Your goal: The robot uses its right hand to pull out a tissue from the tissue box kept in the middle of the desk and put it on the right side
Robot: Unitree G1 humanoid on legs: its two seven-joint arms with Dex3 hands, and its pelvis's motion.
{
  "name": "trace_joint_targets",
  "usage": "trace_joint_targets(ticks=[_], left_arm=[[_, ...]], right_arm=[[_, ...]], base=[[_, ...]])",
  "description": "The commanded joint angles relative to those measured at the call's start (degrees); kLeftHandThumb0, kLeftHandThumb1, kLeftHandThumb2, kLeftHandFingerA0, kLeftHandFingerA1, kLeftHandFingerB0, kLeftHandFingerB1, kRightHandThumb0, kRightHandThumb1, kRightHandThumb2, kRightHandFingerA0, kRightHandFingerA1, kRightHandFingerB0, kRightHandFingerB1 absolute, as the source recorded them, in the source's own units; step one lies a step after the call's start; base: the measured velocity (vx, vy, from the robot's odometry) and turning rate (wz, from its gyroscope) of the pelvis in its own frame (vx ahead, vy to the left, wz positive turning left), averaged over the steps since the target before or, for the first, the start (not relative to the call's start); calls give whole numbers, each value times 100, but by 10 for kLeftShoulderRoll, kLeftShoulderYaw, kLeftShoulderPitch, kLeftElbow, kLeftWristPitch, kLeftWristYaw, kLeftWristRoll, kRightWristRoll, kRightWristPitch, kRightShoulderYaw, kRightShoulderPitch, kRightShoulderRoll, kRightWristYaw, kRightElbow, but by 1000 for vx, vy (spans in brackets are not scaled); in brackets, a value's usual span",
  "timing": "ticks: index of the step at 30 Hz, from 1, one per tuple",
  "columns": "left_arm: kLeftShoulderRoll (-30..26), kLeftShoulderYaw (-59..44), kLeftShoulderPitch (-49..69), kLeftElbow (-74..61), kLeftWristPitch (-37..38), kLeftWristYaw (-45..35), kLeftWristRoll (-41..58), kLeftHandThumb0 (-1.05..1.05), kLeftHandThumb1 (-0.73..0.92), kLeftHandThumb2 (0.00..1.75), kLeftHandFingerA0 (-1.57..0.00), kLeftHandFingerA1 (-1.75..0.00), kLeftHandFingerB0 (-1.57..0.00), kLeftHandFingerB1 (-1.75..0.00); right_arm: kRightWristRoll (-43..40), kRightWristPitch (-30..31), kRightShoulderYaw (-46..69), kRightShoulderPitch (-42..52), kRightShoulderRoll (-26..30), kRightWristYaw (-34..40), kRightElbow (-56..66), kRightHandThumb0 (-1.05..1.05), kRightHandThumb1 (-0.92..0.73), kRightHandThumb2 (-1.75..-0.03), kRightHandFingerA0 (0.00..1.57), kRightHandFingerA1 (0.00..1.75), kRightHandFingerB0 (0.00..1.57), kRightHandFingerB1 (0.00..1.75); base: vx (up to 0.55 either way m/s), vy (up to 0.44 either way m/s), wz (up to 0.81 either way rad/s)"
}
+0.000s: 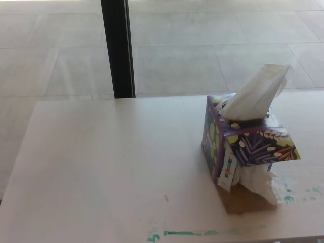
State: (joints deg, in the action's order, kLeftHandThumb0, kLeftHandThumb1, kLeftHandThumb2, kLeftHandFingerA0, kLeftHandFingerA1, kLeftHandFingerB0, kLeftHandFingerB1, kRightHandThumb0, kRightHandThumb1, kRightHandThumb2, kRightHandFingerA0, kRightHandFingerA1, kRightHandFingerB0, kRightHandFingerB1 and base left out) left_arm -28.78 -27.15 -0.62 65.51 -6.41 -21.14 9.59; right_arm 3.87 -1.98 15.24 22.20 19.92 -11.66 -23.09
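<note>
A tissue (257, 93) sticks up from the tissue box (238, 144) on the desk (111, 167).

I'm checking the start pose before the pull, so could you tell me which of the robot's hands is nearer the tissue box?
Neither can be called: no hand or arm shows in the head view. The tissue box stands alone on the desk, a tissue sticking up from its top.

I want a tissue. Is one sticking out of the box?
Yes. A white tissue stands up out of the tissue box top.
</note>
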Motion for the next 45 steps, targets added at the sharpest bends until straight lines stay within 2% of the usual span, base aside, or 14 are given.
trace_joint_targets(ticks=[1,5,8,10,13,15,17,18,23,29,30,31,39,45], left_arm=[[-20,-27,-10,23,-24,-67,47,-58,61,58,-47,-59,-40,-45],[-21,-21,-10,21,-21,-69,42,-60,62,59,-49,-57,-42,-45],[-22,-21,-12,26,-22,-69,46,-60,62,59,-48,-56,-40,-44],[-19,-20,-10,27,-21,-71,46,-61,61,59,-49,-57,-41,-45],[-20,-21,-6,26,-17,-76,48,-62,61,58,-49,-58,-41,-44],[-20,-23,-3,20,-21,-81,51,-61,48,88,-43,-64,-33,-54],[-19,-26,-3,21,-24,-83,54,-59,62,59,-45,-59,-37,-44],[-18,-26,-5,24,-22,-74,52,-60,48,88,-43,-64,-33,-54],[-18,-24,-5,28,-15,-78,49,-61,60,59,-48,-59,-40,-45],[-16,-21,-2,28,-17,-79,47,-61,61,58,-49,-59,-39,-44],[-16,-22,0,26,-16,-82,49,-61,61,58,-49,-59,-39,-45],[-16,-20,0,26,-16,-81,46,-61,62,58,-49,-59,-39,-44],[-16,-16,3,20,-13,-78,42,-65,48,89,-51,-67,-36,-55],[-20,-11,-2,20,-15,-74,39,-61,62,58,-52,-60,-42,-45]], right_arm=[[-74,38,62,11,-3,-2,51,-84,-56,-58,68,66,46,49],[-85,47,103,-1,5,4,73,-88,-48,-93,53,68,32,56],[-92,71,140,-12,7,30,137,-89,-65,-60,55,68,38,53],[-103,115,173,-41,20,48,206,-86,-54,-99,46,73,26,59],[-111,159,196,-86,33,58,246,-94,-61,-104,75,99,21,60],[-100,224,201,-151,79,61,308,-88,-69,-103,38,74,12,54],[-107,223,202,-181,92,50,303,-81,-85,-65,26,71,10,48],[-82,235,181,-240,116,59,308,-85,-68,-105,22,66,8,54],[-70,260,126,-370,161,33,322,-63,-82,-64,24,47,13,26],[-41,242,44,-499,171,7,282,-71,-60,-93,19,53,9,41],[-31,238,26,-520,173,1,274,-70,-74,-62,25,47,18,28],[-27,228,-3,-556,172,-20,249,-76,-56,-93,21,56,13,42],[23,218,-147,-672,186,-93,165,-73,-68,-61,19,42,23,30],[53,195,-222,-747,184,-104,78,-71,-65,-60,20,42,26,29]], base=[[0,0,0],[0,0,0],[0,0,0],[0,0,0],[0,0,0],[0,0,0],[0,0,0],[0,0,0],[0,0,0],[0,0,0],[0,0,0],[0,0,0],[0,0,0],[0,0,0]])
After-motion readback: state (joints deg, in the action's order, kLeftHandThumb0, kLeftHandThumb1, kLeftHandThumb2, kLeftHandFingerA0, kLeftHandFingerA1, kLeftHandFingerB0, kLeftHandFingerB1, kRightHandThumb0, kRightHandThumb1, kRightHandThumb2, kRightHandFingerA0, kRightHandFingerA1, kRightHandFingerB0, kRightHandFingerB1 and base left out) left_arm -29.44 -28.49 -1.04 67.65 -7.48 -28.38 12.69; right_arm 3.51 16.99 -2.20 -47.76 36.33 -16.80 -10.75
